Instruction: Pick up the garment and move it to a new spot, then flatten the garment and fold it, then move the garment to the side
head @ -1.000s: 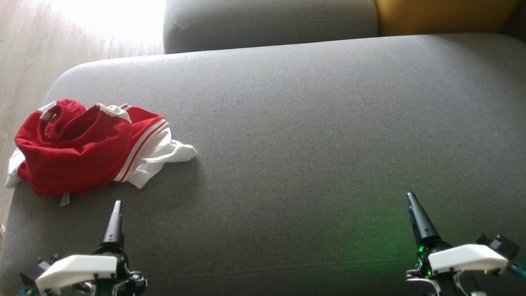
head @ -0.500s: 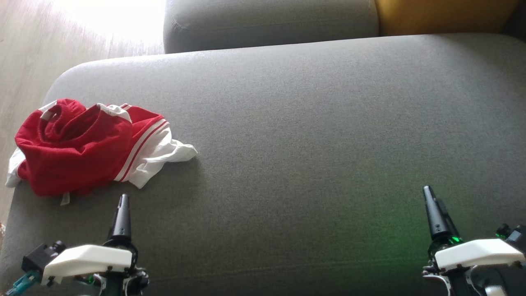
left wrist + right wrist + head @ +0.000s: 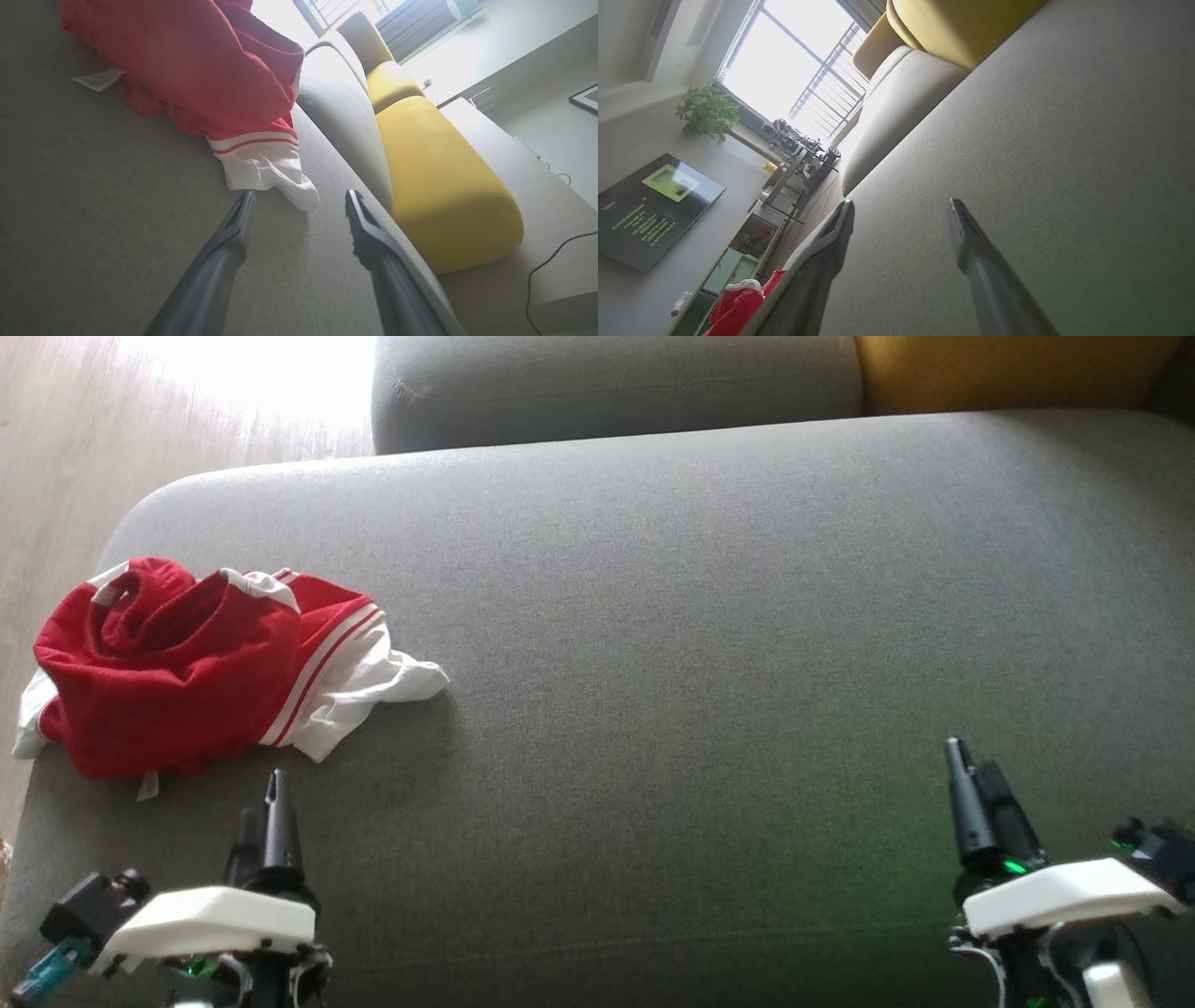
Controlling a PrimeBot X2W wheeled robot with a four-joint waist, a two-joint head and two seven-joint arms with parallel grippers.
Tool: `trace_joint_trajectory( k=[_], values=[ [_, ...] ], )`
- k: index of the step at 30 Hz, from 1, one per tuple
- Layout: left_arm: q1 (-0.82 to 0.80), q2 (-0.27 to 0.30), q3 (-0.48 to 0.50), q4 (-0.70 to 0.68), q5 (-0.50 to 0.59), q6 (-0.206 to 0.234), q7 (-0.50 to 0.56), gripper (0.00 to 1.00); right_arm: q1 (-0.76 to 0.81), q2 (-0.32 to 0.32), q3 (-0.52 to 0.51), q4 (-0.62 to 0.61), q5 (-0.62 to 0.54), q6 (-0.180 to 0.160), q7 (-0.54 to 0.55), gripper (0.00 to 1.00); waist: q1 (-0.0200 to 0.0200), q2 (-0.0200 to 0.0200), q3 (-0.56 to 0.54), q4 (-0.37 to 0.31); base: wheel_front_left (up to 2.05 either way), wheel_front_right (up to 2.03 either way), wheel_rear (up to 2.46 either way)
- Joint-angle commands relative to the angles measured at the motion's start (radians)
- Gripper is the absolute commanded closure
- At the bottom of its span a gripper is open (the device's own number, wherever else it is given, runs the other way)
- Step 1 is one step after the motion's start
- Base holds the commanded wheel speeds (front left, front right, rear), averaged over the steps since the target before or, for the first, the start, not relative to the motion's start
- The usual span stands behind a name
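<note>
The garment (image 3: pixel 196 667) is a crumpled red piece with white trim and red stripes, lying at the left end of the grey sofa seat (image 3: pixel 709 616). In the left wrist view the garment (image 3: pixel 201 74) lies just beyond my fingers, its white hem close to their tips. My left gripper (image 3: pixel 261 793) hovers open a little in front of it, empty; its two fingers stand apart in the left wrist view (image 3: pixel 299 198). My right gripper (image 3: pixel 966 756) is open and empty over bare seat at the lower right, fingers spread in the right wrist view (image 3: pixel 901 207).
A grey backrest cushion (image 3: pixel 607 383) and a yellow cushion (image 3: pixel 1008 369) stand behind the seat. Wooden floor (image 3: pixel 65 476) drops off past the seat's left edge. The right wrist view takes in the garment (image 3: pixel 738 303) at lower left, plus a window, a plant and shelves.
Both grippers have crept forward over the seat and turned slightly, so a second finger now shows beside each first one. The garment has not moved.
</note>
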Motion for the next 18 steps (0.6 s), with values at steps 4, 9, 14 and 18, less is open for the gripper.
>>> trace_joint_trajectory(
  k=[4,9,14,18],
  values=[
    [-0.023,0.014,0.001,-0.053,0.073,0.017,-0.022,0.00,-0.045,-0.008,0.047,-0.061,-0.067,0.000,-0.022,0.00,-0.0001,0.0000,0.001,-0.001,0.00,0.00,0.00],
    [-0.023,0.015,-0.006,-0.072,0.135,0.032,-0.037,0.00,-0.047,-0.009,0.101,-0.088,-0.107,0.000,-0.037,0.00,-0.0001,0.0000,0.003,-0.001,0.00,0.00,0.00],
    [-0.020,0.016,-0.014,-0.085,0.209,0.044,-0.051,0.00,-0.048,-0.010,0.132,-0.111,-0.168,0.000,-0.052,0.00,-0.0001,0.0000,0.005,-0.001,0.00,0.00,0.00],
    [-0.021,0.016,-0.017,-0.091,0.265,0.064,-0.063,0.00,-0.048,-0.010,0.135,-0.117,-0.217,0.000,-0.064,0.00,-0.0001,0.0000,0.006,0.000,0.00,0.00,0.00]
  ],
)
